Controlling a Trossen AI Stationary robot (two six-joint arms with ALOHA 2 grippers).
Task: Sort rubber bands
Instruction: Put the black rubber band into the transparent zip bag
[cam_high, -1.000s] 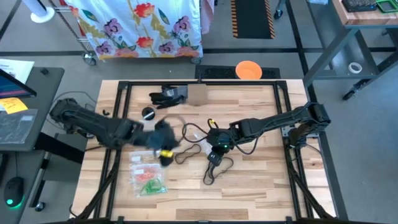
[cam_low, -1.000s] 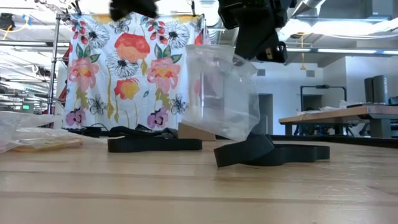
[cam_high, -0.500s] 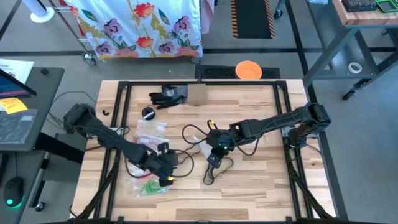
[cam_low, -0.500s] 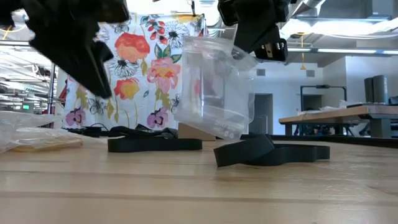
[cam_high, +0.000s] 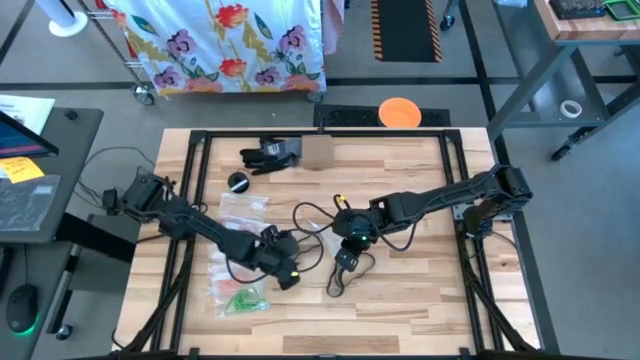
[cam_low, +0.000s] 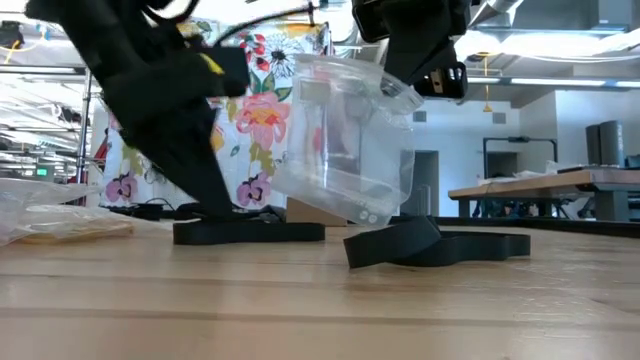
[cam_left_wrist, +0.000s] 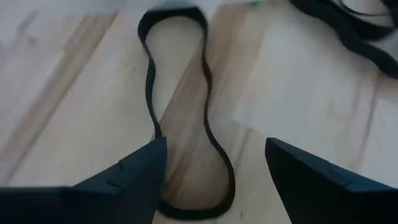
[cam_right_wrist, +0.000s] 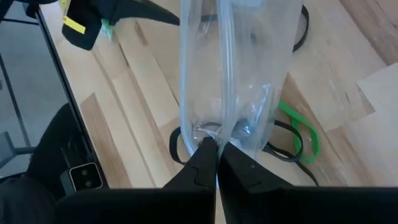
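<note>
A black rubber band (cam_left_wrist: 180, 106) lies flat on the wood as a long pinched loop. My left gripper (cam_left_wrist: 214, 177) stands open low over it, one finger on each side of its nearer end; in the high view that gripper (cam_high: 287, 272) is left of the table's middle. My right gripper (cam_high: 346, 232) is shut on a clear plastic bag (cam_low: 345, 140) above the table's middle. More black bands (cam_low: 440, 245) and a green band (cam_right_wrist: 300, 132) lie on the table under and beside the bag. My right gripper pinches the clear bag's upper edge (cam_right_wrist: 214, 135) between its two fingertips, coming from above and slanting down. The bag hangs tilted below the fingers, and in the low view its lower corner (cam_low: 370, 215) is just above the table.
Two clear bags lie at the left, one (cam_high: 238, 292) with green and orange bands, one (cam_high: 243, 205) farther back. A black glove-like thing (cam_high: 270, 153), a cardboard piece (cam_high: 318, 152) and a small black round thing (cam_high: 238, 182) sit near the far edge. Bare wood lies at the near right.
My left gripper has come down from well above the table and gone toward the near edge and a little right, ending low over the black band. The bag in my right gripper has swung slightly while that arm has kept still.
</note>
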